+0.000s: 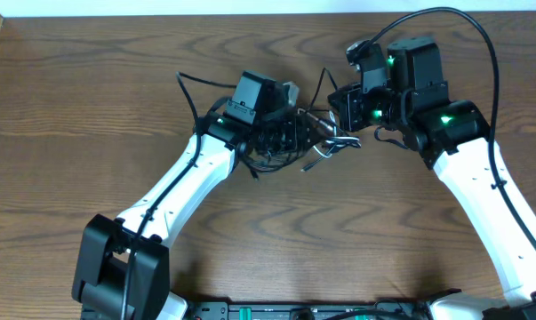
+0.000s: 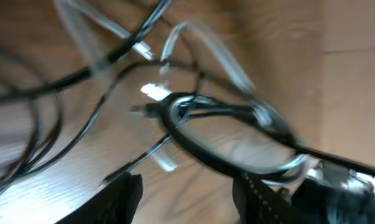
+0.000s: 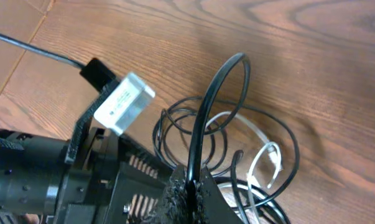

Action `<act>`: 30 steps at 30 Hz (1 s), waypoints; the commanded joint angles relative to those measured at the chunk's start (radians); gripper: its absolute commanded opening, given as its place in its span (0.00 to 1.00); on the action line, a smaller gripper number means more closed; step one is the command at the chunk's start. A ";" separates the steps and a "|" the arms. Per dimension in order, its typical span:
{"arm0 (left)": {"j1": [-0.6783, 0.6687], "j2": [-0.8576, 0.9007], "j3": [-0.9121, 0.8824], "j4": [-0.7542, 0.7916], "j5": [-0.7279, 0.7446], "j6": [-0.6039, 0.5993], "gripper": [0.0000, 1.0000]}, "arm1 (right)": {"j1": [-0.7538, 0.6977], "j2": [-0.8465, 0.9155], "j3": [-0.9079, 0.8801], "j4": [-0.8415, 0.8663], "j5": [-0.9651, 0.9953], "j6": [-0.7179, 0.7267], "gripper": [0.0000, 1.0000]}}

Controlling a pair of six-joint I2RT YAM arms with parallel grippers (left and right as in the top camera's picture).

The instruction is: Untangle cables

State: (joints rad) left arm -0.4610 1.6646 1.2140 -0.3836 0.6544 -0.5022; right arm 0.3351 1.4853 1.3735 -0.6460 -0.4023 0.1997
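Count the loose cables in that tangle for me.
2. The black cable rises in a loop from the right claw and coils beside it; the white cable lies among those coils. Parts of both are hidden.

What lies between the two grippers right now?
Overhead view: the tangled black cable and white cable fill the gap between left gripper and right gripper.

Even bright light, left-wrist view motion-blurred

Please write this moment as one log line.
left gripper: open | right gripper: shut on black cable | white cable: tangled with black cable
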 commanded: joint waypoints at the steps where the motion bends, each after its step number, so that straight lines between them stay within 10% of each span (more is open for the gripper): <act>1: -0.001 0.004 -0.002 0.064 0.213 -0.014 0.59 | 0.000 -0.004 0.010 0.002 -0.001 0.064 0.01; 13: -0.003 0.005 -0.003 0.023 0.056 -0.686 0.57 | 0.000 -0.004 0.010 0.003 0.000 0.078 0.01; 23: -0.089 0.055 -0.003 0.081 -0.116 -0.813 0.57 | 0.000 -0.004 0.010 0.000 0.000 0.085 0.01; 27: -0.071 0.056 -0.002 0.124 -0.127 -0.771 0.08 | -0.001 -0.004 0.010 -0.002 0.005 0.085 0.01; 30: -0.010 0.049 -0.002 0.081 -0.134 -0.601 0.07 | -0.024 -0.004 0.010 -0.110 0.334 0.149 0.01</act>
State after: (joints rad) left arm -0.5224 1.7184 1.2133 -0.2687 0.5434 -1.2526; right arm 0.3344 1.4853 1.3743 -0.7147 -0.3161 0.2924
